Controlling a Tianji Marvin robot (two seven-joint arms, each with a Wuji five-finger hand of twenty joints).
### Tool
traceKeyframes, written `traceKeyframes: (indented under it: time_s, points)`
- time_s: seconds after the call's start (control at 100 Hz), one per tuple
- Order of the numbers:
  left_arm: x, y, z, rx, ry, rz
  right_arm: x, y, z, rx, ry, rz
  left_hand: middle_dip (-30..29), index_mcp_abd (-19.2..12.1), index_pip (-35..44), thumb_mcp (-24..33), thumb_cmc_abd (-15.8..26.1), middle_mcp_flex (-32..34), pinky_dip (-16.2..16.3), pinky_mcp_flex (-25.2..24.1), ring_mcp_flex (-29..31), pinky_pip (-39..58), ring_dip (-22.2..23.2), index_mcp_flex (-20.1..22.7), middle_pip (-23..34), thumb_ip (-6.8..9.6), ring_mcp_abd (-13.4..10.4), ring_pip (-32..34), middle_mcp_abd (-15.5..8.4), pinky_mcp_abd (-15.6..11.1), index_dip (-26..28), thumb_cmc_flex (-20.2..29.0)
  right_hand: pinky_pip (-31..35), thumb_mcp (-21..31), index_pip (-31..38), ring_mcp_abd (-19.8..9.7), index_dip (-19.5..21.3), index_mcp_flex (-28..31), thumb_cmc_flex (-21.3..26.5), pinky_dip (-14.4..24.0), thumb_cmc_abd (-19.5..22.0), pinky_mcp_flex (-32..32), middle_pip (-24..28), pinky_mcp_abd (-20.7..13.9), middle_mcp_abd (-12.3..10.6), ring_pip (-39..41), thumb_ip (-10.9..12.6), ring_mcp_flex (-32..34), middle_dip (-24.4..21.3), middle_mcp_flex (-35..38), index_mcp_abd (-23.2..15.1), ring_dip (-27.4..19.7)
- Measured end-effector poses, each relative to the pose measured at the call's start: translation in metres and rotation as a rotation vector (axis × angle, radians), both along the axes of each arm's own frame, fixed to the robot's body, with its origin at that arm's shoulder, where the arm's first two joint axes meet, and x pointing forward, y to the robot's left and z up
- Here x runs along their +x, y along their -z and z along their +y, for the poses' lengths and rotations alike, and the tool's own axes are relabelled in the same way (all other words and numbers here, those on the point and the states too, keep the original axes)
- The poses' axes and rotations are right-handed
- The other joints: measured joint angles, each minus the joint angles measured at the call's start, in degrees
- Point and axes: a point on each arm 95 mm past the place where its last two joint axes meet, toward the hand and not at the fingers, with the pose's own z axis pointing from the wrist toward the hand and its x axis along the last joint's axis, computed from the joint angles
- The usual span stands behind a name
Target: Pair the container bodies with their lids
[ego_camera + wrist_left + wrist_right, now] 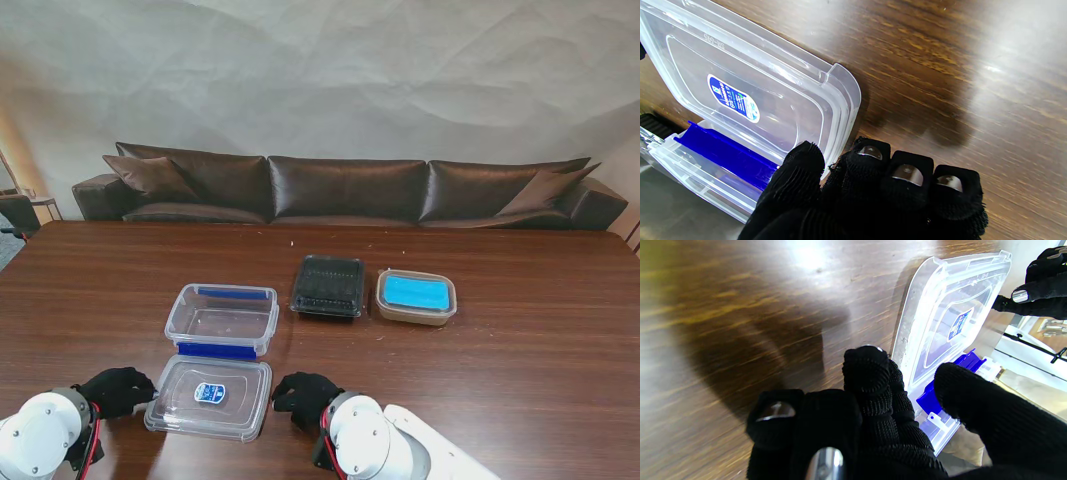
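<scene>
Table [520, 350]: a wide dark wooden top; all task things lie near its middle and on the side nearer to me.

Sofa [345, 190]: dark leather, behind the far edge of the table; no part in the task.

Clear container body [222, 318]: open and empty, with blue clips on its far and near edges, left of the middle. Its long axis runs left to right.

Clear lid [210, 396]: flat on the table, with a blue label in the middle. It lies just nearer to me than the clear container body and seems to touch the near blue clip. Its long axis also runs left to right.

Black container [328, 286]: already shut with a dark lid, just right of the clear container body.

Brown container [416, 296]: it carries a blue lid, beside the black container; I judge this pair finished.

Left hand [118, 390]: at the left short end of the clear lid; its fingers [907, 173] are curled side by side and the thumb is at the lid rim. I cannot tell if it really pinches the rim.

Right hand [305, 396]: at the right short end of the clear lid, thumb and fingers closed at the rim, most likely gripping it.

Key relation: the clear lid lies between both hands, each equally near. The body is straight farther from me, so I think the lid must be lifted and carried forward.
</scene>
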Motion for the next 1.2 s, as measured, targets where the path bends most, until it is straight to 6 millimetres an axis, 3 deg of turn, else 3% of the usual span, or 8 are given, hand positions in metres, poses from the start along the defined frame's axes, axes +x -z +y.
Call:
traceKeyframes:
  time_s: [0.33,0.62,1.2]
  points:
    - [0.003,0.003,-0.004,-0.019,-0.003,-0.009,0.003,0.000,0.006,0.009,-0.003,0.005,0.01,0.49,0.07,-0.24,0.00,-0.03,0.00,-0.49,-0.09,0.00,0.00,0.00,0.00,0.00,0.00,0.00,0.00,0.00,-0.07,0.00,0.01,-0.01,0.01,-0.07,-0.01,0.00,-0.06,0.01,0.01,0.04,0.00,-0.68,-0.20,0.05,0.00,0.02,0.00,0.50,0.55,0.01]
    - [0.007,0.003,-0.009,-0.029,0.008,-0.009,0.003,0.000,0.006,0.019,0.004,0.011,0.02,4.07,0.07,-0.77,0.00,-0.12,0.00,-0.93,-0.18,0.00,0.00,-0.07,0.00,0.00,-0.01,0.00,0.00,0.00,-0.09,0.00,0.02,-0.01,0.83,-0.07,0.02,-0.01,-0.06,0.01,0.01,-0.04,0.00,-0.69,-0.22,0.06,0.00,0.02,0.00,0.53,1.35,0.05]
    - [-0.004,0.006,-0.006,-0.076,-0.023,-0.034,0.001,0.002,0.008,0.092,0.039,0.032,0.02,3.76,-0.74,-0.77,0.00,-0.14,-0.01,-1.78,-0.25,0.00,0.08,0.53,0.00,0.00,-0.05,0.00,0.00,0.00,2.09,0.00,0.02,-0.01,2.12,-0.08,0.43,-0.01,-0.07,0.02,0.00,0.05,0.01,-1.93,-0.24,0.09,0.01,0.02,0.01,0.56,7.31,0.07]
